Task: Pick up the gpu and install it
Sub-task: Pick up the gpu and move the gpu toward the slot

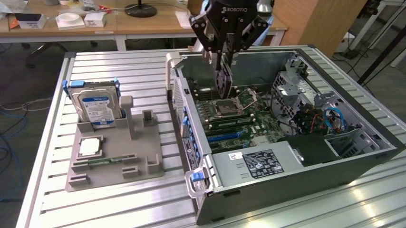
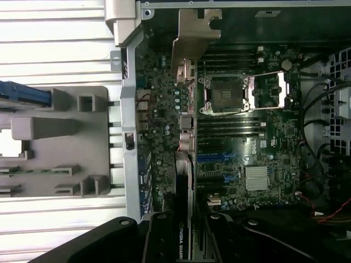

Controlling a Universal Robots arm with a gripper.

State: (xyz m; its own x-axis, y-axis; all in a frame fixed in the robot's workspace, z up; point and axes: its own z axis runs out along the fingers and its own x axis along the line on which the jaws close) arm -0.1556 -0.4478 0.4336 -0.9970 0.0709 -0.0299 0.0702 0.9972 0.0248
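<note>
Gpu (image 1: 223, 84) (image 2: 185, 164) hangs on edge from the tool (image 1: 225, 57) (image 2: 186, 245), whose fingers are clamped on its upper end, one on each face. We see it over the board (image 1: 266, 118) of the open case (image 1: 355, 156), towards the far wall and just beside the socket (image 1: 227, 108) (image 2: 226, 92). Whether its lower edge touches the board we cannot tell. In the wrist view the gpu runs edge-on away from the tool, its metal bracket at the end farthest from the tool.

The bench (image 1: 127, 61) is a top of ribbed silver metal slats. Beyond it, on the far side of the room, stand wooden desks (image 1: 146, 26) with small white boxes (image 1: 70, 20) on them. Blue cables (image 1: 9, 118) lie on the floor at the exterior view's left.

We count one case, lying with its open side up, on the exterior view's right of the bench. In it are one board, one open socket, one supply (image 1: 254, 164) with a black-and-white label at the near end, and two blue slots (image 2: 218, 158). To the exterior view's left sits one grey holder (image 1: 142, 156). It carries one drive (image 1: 95, 107) standing upright at its far end, one square silver chip (image 1: 90, 146) lying flat, and one green stick (image 1: 104, 160) lying in a groove near the chip.
</note>
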